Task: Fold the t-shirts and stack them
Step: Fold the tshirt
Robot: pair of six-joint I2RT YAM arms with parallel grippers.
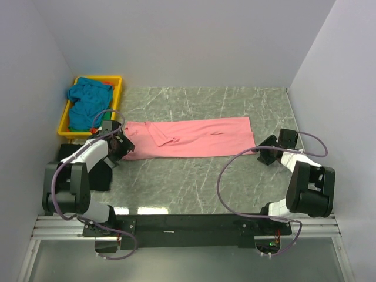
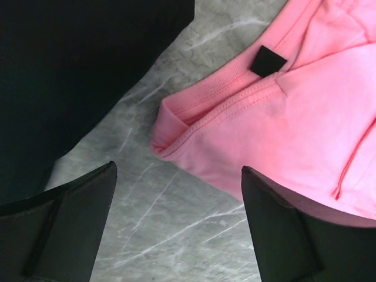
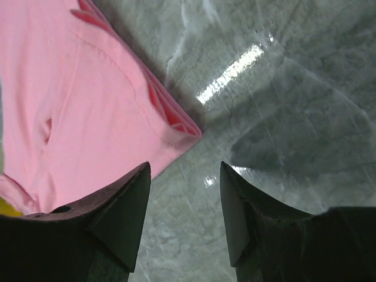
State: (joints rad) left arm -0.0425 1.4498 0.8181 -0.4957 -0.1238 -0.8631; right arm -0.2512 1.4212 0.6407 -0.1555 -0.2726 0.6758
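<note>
The salmon pink t-shirt [image 1: 194, 138] lies folded into a long strip across the middle of the table. My left gripper [image 1: 120, 143] is open and empty at its left end; the left wrist view shows the shirt's corner [image 2: 282, 123] just beyond my fingertips [image 2: 276, 200]. My right gripper [image 1: 265, 154] is half open and empty at the shirt's right near corner, which shows in the right wrist view [image 3: 88, 100]. A teal blue t-shirt [image 1: 88, 103] is heaped in the yellow tray [image 1: 66, 132], with bits of orange-red and green cloth at its edges.
The tray stands at the back left, against the left wall. White walls close the table on the left, back and right. Grey marble table top [image 1: 200, 182] lies between the pink shirt and the arm bases.
</note>
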